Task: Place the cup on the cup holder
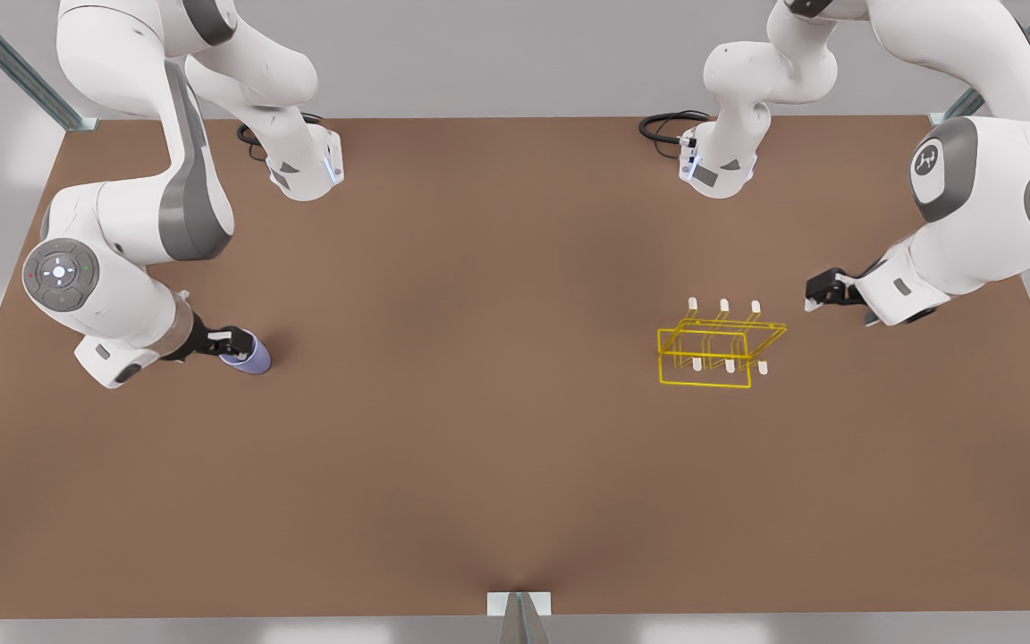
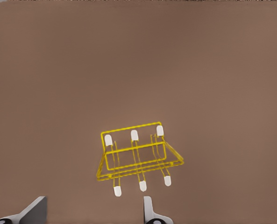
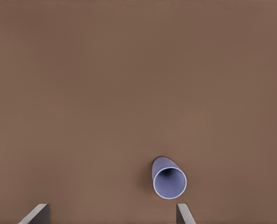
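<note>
A broad brown table (image 1: 479, 429) takes up nearly the whole room from where I stand, matte and plain, with grey wall behind it and slanted metal struts at the far corners. A small metal bracket sits at the middle of the near edge. Black cables coil by each arm's base at the far side.

The cup (image 1: 247, 351) sits on the table toward the front view's left, a small lavender-blue thing with no handle. In the right wrist view the cup (image 3: 168, 179) shows its open mouth toward the camera. The right claw (image 1: 231, 341) is still well above it, high over the table, its two fingers (image 3: 35, 214) spread wide apart, with the cup ahead of the gap between them; neither finger touches it.

The cup holder (image 1: 719, 347) stands well apart from the cup, on the front view's right half of the table. It is a yellow wire frame with six white-tipped pegs in two rows of three, and all its pegs are bare. The left claw (image 1: 823, 291) hangs just beside it, on the front view's right, clear of the wire. Its fingers (image 2: 33, 212) are apart, with the cup holder (image 2: 138, 156) ahead of them.
</note>
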Controlling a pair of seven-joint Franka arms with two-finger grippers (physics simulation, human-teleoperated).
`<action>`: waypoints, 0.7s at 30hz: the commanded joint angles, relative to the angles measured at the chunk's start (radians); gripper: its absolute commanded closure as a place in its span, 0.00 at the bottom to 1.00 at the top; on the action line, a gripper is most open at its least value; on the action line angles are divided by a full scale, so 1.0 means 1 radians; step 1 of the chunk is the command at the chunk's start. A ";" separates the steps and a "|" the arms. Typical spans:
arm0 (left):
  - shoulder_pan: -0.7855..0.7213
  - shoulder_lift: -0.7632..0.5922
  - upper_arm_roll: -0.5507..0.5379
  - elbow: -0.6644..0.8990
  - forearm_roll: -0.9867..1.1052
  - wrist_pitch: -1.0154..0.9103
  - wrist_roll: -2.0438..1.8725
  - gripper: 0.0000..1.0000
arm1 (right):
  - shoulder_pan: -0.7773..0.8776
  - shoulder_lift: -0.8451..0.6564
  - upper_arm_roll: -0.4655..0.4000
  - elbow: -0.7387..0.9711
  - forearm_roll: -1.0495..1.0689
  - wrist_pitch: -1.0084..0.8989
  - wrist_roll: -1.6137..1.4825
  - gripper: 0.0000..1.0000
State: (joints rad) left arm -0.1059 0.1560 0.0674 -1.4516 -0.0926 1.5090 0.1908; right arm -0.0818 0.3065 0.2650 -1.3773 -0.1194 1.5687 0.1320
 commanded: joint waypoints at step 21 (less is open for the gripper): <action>-0.001 0.010 0.000 0.000 0.001 0.020 -0.014 0.00 | -0.400 -0.128 0.258 -0.766 0.037 0.763 -0.175 0.00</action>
State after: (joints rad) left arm -0.1072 0.1668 0.0670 -1.4516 -0.0925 1.5295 0.1804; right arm -0.4822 0.1937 0.5219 -2.1280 -0.0853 2.1514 0.0677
